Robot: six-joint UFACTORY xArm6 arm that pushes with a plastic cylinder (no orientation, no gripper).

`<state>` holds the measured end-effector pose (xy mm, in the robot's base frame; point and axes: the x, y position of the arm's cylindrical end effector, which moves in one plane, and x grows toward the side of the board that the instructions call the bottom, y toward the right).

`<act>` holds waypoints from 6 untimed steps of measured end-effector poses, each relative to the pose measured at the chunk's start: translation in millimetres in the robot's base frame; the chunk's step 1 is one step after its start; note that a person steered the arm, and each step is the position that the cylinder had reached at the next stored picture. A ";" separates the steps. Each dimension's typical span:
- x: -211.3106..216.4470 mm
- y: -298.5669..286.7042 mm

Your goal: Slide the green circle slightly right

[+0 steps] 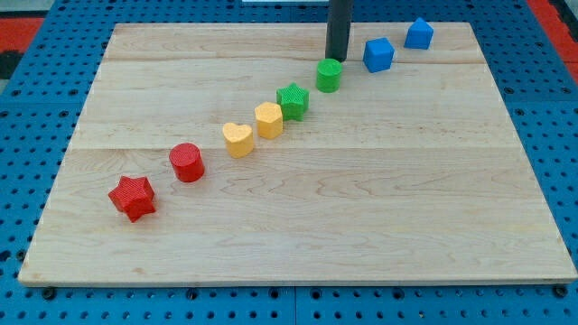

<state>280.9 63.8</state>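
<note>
The green circle (329, 75) sits on the wooden board (298, 226) near the view's top, right of middle. My tip (337, 57) stands just above it in the view, at its upper right edge, touching or nearly touching it. A green star (293, 100) lies to its lower left and a blue cube (378, 54) to its right.
The blocks form a diagonal line: red star (133, 198), red circle (188, 162), yellow heart (238, 140), yellow hexagon (268, 119), then the greens, the blue cube and a blue house-shaped block (418, 33) at the top right. Blue pegboard surrounds the board.
</note>
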 end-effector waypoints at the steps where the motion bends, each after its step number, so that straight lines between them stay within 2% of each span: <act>1: 2.1 -22.7; 2: -10.1 -48.7; 3: -2.1 -54.0; 5: 30.3 23.9; 6: 64.0 50.0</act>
